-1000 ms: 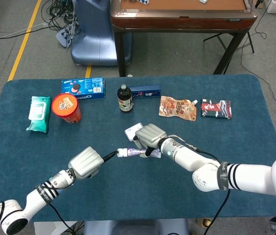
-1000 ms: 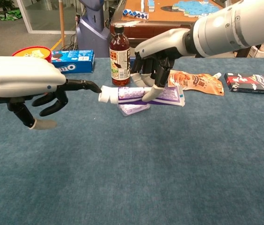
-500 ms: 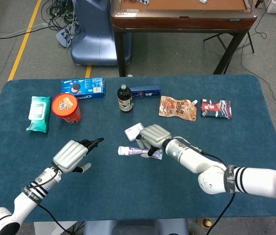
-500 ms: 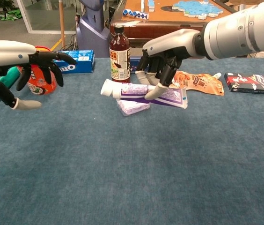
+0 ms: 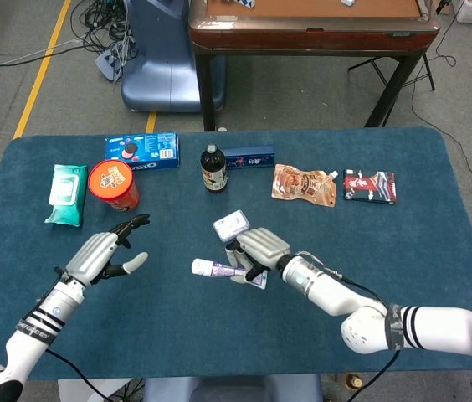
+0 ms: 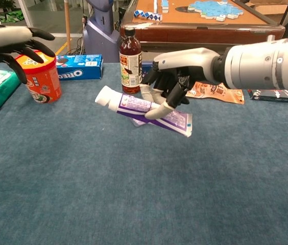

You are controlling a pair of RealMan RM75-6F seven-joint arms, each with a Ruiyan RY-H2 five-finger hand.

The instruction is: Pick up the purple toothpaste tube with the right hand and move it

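The right hand (image 6: 172, 87) is gripping the purple toothpaste tube (image 6: 144, 109) around its middle, fingers curled behind it and thumb lying across its near face, and is carrying it clear of the blue table (image 6: 134, 194). The tube's long axis is running roughly crosswise in front of the robot: the white cap is pointing toward the robot's left and sitting higher, while the flat crimped tail is dipping toward the right. From the head view the tube (image 5: 228, 270) is hanging near the middle of the table, just in front of a small white box (image 5: 231, 225), and the right hand (image 5: 257, 249) is by far the nearer of the two.

The left hand (image 5: 102, 254) is hovering well apart on the far left, fingers spread and holding nothing.

The tube is looking soft and glossy, a squeezable plastic with a hard round cap, so my guess is that a slack grip could let it swivel further. The tabletop is a napped blue cloth. Behind the tube a dark bottle (image 6: 130, 61) is standing upright; an orange tub (image 6: 41, 77) and a flat blue biscuit box (image 6: 79, 66) are sitting off to the left.
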